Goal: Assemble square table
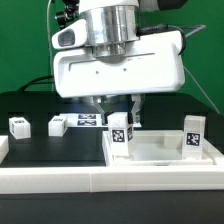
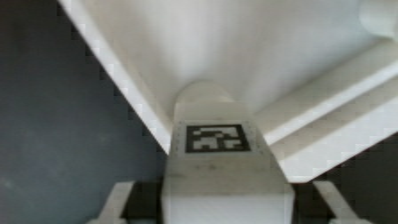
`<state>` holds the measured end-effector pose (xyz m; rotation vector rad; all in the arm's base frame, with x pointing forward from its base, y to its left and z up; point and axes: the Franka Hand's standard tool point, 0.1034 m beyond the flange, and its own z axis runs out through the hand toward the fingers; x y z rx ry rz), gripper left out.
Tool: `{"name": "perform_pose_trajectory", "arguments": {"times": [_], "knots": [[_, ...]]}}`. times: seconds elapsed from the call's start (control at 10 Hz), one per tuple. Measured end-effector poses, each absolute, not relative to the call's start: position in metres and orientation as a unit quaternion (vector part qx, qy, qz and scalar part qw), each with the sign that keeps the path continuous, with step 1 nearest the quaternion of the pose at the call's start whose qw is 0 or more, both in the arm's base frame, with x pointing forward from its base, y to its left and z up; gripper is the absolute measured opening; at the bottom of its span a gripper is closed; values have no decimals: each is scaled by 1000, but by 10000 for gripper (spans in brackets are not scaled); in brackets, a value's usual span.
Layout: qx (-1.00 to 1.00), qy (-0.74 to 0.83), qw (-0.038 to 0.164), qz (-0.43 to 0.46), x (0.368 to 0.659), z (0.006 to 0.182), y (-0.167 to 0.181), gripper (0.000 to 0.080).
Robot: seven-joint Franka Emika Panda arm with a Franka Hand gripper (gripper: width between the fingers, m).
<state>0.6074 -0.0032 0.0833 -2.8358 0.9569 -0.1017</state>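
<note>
Black tabletop (image 1: 40,150): gripper (image 1: 120,112) clamped on tagged leg block (image 1: 121,136), upright on square slab (image 1: 160,153).

The arm (image 1: 112,18) comes down from 12 o'clock in the exterior view, its broad white hand housing (image 1: 118,65) slightly tilted and at a slight angle to the camera. The gripper (image 1: 119,110) points toward 6 o'clock. Its dark fingers (image 1: 102,105) sit at 9 and 3 o'clock of a leg block (image 1: 121,135) (upright, tag facing out), closed against its sides. The wrist view shows that block centred between them.
</note>
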Motion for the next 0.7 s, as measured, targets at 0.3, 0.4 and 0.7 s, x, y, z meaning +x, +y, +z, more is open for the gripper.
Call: {"name": "perform_pose_trajectory", "arguments": {"times": [0.3,0.4,0.7], "knots": [[-893,442,79,-14,607,83,-1,290],[-877,473,79,-7,606,83,-1,290],[-839,538,80,0,606,83,0,290]]}}
